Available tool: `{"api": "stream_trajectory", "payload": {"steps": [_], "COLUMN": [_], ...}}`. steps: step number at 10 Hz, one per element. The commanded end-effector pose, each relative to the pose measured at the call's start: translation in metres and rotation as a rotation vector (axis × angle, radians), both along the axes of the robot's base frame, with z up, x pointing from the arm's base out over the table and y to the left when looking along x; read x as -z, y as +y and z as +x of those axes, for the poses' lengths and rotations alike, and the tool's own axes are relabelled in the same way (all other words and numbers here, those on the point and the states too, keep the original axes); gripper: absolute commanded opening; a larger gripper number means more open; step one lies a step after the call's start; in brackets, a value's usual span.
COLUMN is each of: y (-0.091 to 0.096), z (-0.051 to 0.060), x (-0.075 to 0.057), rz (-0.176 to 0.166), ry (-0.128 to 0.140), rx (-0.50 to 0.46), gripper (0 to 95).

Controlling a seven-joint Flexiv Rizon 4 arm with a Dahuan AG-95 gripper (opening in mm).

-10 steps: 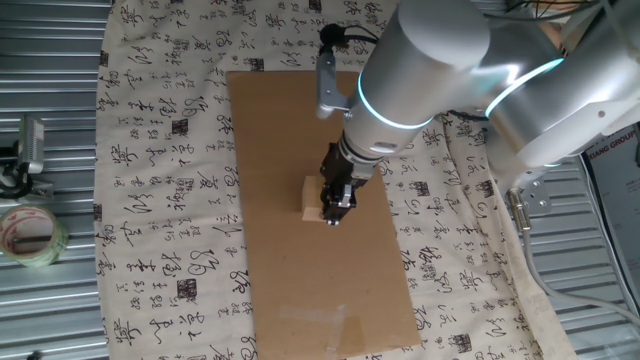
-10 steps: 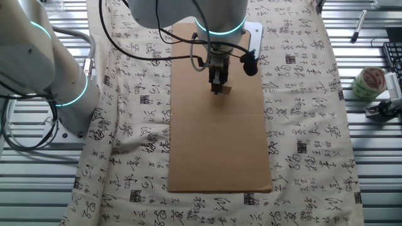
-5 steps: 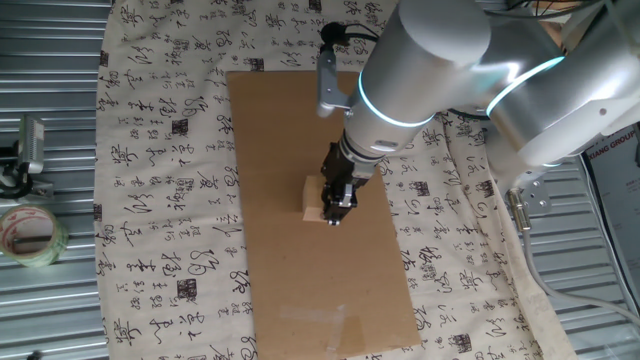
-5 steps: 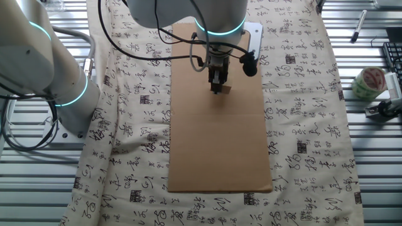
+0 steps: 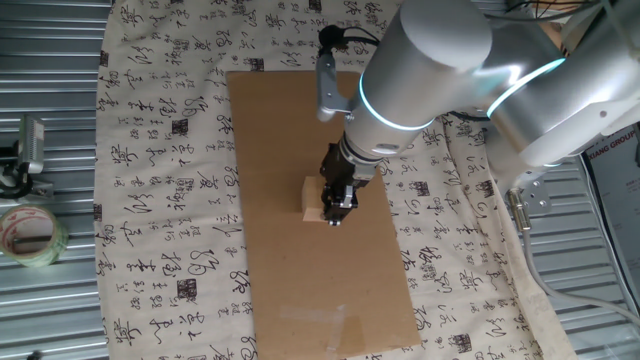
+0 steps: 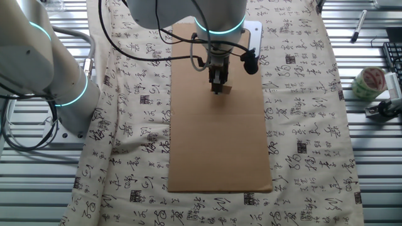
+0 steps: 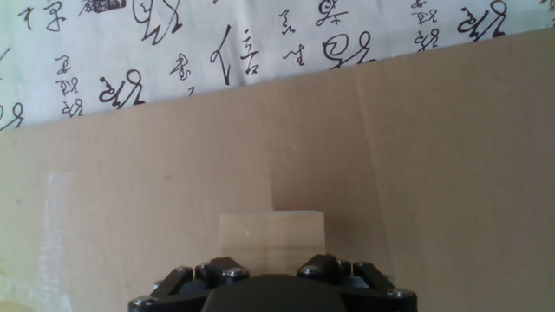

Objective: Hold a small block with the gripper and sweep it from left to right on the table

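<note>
The small block (image 5: 310,197) is a pale tan wooden cube on the brown cardboard sheet (image 5: 270,120) of the table, near the sheet's middle. My gripper (image 5: 335,211) points straight down at it; the black fingers sit tight against the block, which sticks out on one side. In the other fixed view the block (image 6: 225,90) shows just right of the gripper tip (image 6: 218,88). In the hand view the block (image 7: 271,241) sits right at the gripper's black body (image 7: 271,286), resting on the cardboard (image 7: 434,173). The fingertips themselves are hidden.
Cream calligraphy cloth (image 5: 160,150) surrounds the cardboard. A tape roll (image 5: 28,235) lies on the ribbed metal at the left; it also shows in the other fixed view (image 6: 367,81). A pen (image 6: 355,28) lies nearby. The thick arm (image 5: 440,70) hangs over the cardboard's right side.
</note>
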State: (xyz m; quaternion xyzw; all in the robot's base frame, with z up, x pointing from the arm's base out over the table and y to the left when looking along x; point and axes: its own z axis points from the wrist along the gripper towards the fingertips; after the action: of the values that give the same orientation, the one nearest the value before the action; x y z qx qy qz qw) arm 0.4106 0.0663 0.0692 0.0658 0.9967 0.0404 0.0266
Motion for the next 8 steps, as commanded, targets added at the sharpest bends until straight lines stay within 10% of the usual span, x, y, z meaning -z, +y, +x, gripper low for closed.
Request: {"api": "stream_trajectory", "payload": {"steps": [1, 8], "y": [0.0000, -0.0019], "z": [-0.0005, -0.0056], "x": [-0.0005, 0.0002], "rz": [0.006, 0.007], "ry": [0.001, 0.008], "rx": [0.008, -0.027], "gripper": [19.0, 19.0]}}
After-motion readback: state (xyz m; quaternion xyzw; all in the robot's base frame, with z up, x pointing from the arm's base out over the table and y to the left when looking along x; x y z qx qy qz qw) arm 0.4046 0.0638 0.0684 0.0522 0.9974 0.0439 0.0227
